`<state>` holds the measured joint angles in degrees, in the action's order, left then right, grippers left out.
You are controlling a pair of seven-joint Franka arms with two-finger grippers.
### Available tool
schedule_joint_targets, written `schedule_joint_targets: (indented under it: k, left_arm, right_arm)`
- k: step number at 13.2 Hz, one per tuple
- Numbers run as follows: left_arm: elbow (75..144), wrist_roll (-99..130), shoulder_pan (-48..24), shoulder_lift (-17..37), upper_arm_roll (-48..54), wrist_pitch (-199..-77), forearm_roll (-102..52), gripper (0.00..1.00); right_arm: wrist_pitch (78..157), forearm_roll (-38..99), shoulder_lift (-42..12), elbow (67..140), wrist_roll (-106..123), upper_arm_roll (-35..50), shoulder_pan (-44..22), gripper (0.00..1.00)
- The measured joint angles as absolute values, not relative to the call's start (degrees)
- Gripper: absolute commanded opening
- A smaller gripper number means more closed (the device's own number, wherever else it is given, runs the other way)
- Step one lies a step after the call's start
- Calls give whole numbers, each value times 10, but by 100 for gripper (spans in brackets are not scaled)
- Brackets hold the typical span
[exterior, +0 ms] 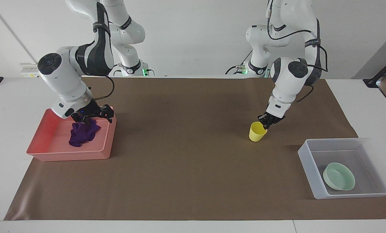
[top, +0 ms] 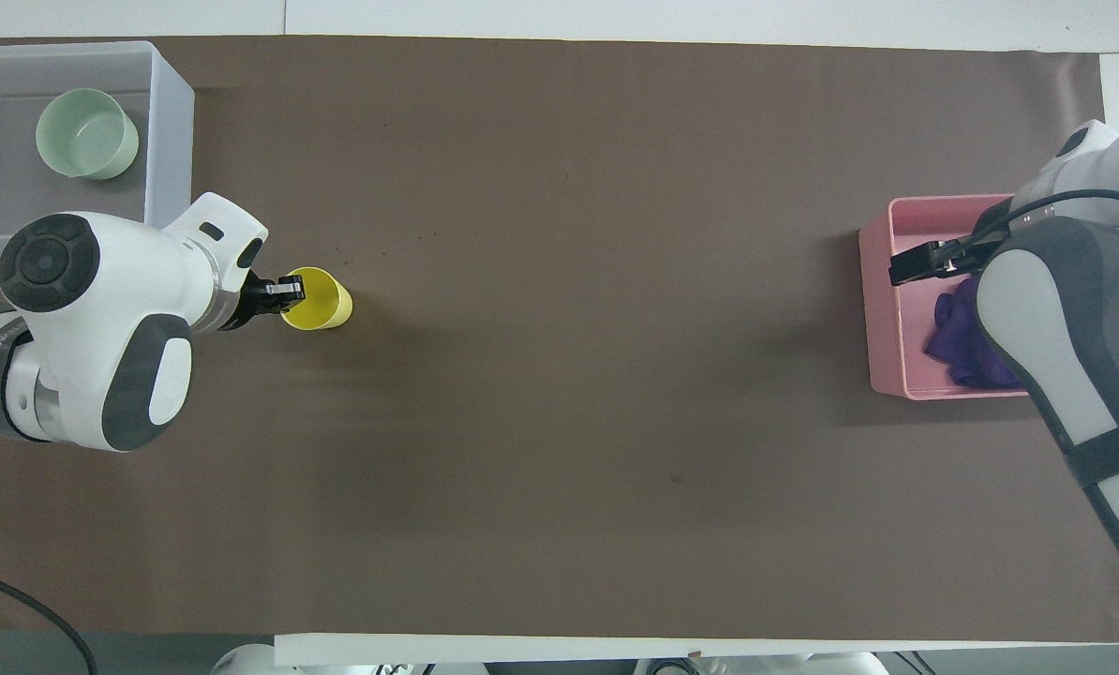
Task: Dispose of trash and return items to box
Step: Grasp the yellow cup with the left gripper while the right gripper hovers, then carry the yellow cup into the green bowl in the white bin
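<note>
The purple trash wad point(exterior: 81, 134) lies in the pink tray point(exterior: 67, 156), loose; it also shows in the overhead view point(top: 951, 330). My right gripper point(exterior: 94, 117) is open and empty, raised over the tray's edge just above the wad; the overhead view shows it too point(top: 925, 262). The yellow cup point(exterior: 257, 132) stands on the brown mat, slightly tilted. My left gripper point(exterior: 266, 121) is shut on the cup's rim on the side nearer the box; both show in the overhead view, gripper point(top: 280, 291) and cup point(top: 320, 302). The mint-green bowl point(exterior: 339, 176) sits in the translucent box point(exterior: 309, 168).
The brown mat point(exterior: 186, 145) covers the table. The box stands at the left arm's end, farther from the robots than the cup. The pink tray point(top: 883, 309) stands at the right arm's end. The right arm's elbow hides part of the tray from above.
</note>
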<state>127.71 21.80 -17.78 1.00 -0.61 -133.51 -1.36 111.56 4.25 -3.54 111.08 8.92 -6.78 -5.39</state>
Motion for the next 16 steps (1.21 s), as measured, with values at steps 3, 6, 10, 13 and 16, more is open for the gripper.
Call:
schedule_joint_targets:
  k: [3, 6, 10, 13, 16]
  left_arm:
    - [1202, 256, -177, 9, -7, -1269, -14, 0]
    - [1044, 281, -132, 39, -25, -1167, -9, 0]
    - [936, 229, 20, 147, -35, -1201, -8, 0]
    - [861, 205, 58, 246, -33, -1228, -9, 0]
    - [847, 200, 63, 284, -33, -1264, -9, 10]
  right_arm:
    - [1064, 52, -35, 1070, 39, -67, -77, 99]
    - [977, 53, -33, 1013, 33, -68, -76, 99]
    - [855, 48, -30, 929, 41, -72, -71, 99]
    - [791, 17, -26, 873, 73, -75, -69, 100]
    - [771, 9, -10, 873, 79, -75, -67, 100]
